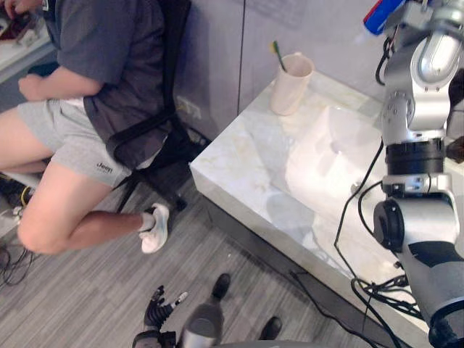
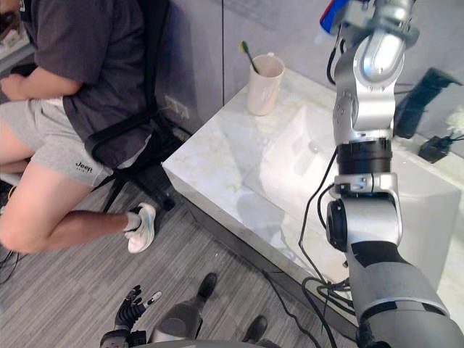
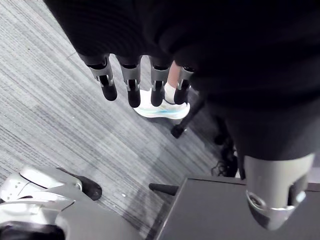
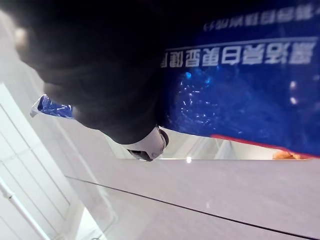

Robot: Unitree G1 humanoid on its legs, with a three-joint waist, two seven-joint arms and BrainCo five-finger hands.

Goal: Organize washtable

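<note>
**Right wrist view: blue pack clamped in the raised right hand**

The right hand [image 4: 110, 75] is closed on a blue pack [image 4: 250, 90]. The pack's printed face lies right against the hand's dark cover, and the thumb tip sits just beside the pack's edge. The fingers on the far side of the pack are hidden. In the eye views, hand and pack are held high in the air, clear of the bench [image 1: 239, 159].

Well below this hand and off to its left, a pale cup [image 1: 291, 83] stands upright on the bench's far corner. A toothbrush [image 1: 278, 55] leans in it, head upward. A shallow basin [image 1: 341, 152] is sunk into the bench top, between the cup and the right arm.

The left hand [image 1: 159, 308] hangs low over the striped floor [image 3: 60, 110], well apart from the bench. Its fingers [image 3: 133, 90] are apart and nearly straight, and it holds nothing. Beyond those fingertips are a white shoe [image 3: 160, 107] and the legs of a person [image 1: 101, 65] seated on a dark chair [image 1: 170, 87].
</note>
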